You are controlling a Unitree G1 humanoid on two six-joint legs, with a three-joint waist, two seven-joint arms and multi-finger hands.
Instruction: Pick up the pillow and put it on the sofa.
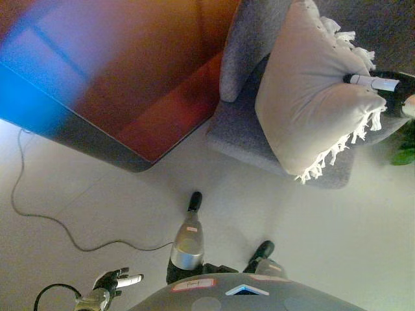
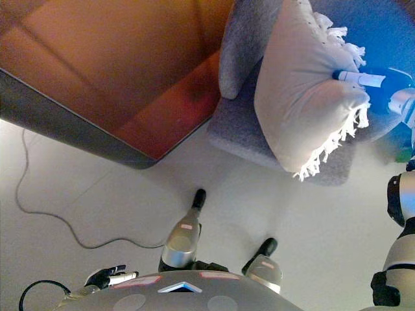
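Beige pillow (image 1: 311, 91): upper right of the frame, held on edge by the right hand, over the sofa's seat.
Long axis: runs from the top of the frame down and to the right, the lower corner hanging just past the seat's front edge.
Fringe: white tassels along the pillow's right edge, from the top corner down to the lowest corner.
Sofa (image 1: 246, 39): grey fabric, upper right, its rounded arm to the left of the pillow.
Right hand (image 1: 389, 87): at the right edge of the frame, on the pillow's right side about mid-height; a white-tipped finger lies straight across the fringe, pressed into the fabric, which dents there.
Right hand state: that one finger is extended and touching; the rest of the hand is dark against the sofa, but the hand is holding the pillow.
Pillow to hand: the pillow lies to the left of the hand, in contact with it.
Left hand (image 1: 111, 282): lower left of the frame, well apart from the pillow, fingers loosely spread, holding nothing.
Table (image 1: 117, 78): reddish-brown top, upper left, its corner near the sofa.
Floor (image 1: 305, 220): pale, with a thin grey cord (image 1: 39, 217) curving across the left.
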